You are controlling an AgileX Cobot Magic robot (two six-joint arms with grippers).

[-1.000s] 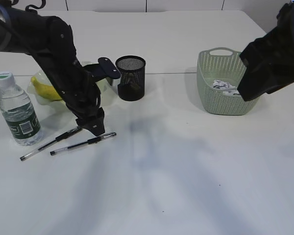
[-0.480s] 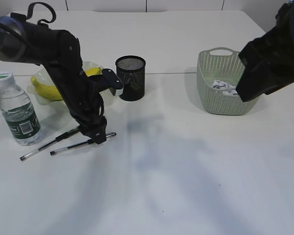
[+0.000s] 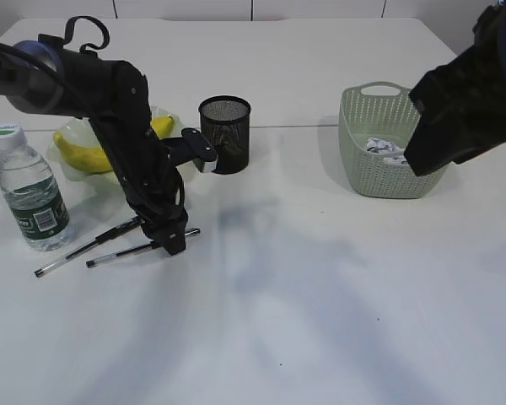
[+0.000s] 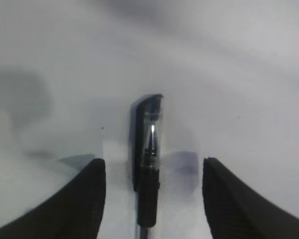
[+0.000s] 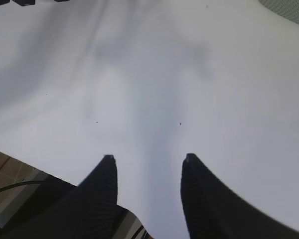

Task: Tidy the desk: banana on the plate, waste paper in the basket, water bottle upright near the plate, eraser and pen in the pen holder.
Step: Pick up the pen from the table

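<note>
the white desk [image 3: 320, 321] carries everything, with a seam line running across it behind the things. the basket [image 3: 379, 156], sage green with woven-pattern sides, stands at the right rear, and crumpled waste paper [image 3: 384, 148] lies inside it. the right arm hangs dark above and in front of the basket; in the right wrist view its right end effector [image 5: 148, 164] has its jaws apart over bare desk, holding nothing.

the left arm reaches down at the left of the exterior view, and the left end effector [image 3: 173, 240] sits low on the desk at the capped end of a pen [image 3: 143, 247]. in the left wrist view the jaws stand apart with the pen [image 4: 148, 164] lying between them, a gap on each side, not clamped.

the water bottle [image 3: 29, 190] stands upright at the far left, just beside the plate [image 3: 80, 173], a pale green dish partly hidden by the arm. the banana [image 3: 88, 156] lies on the plate. the pen holder [image 3: 225, 135], black mesh, stands near the middle rear, right of the plate. a second pen [image 3: 84, 247] lies beside the first, nearer the bottle. the eraser cannot be made out.
</note>
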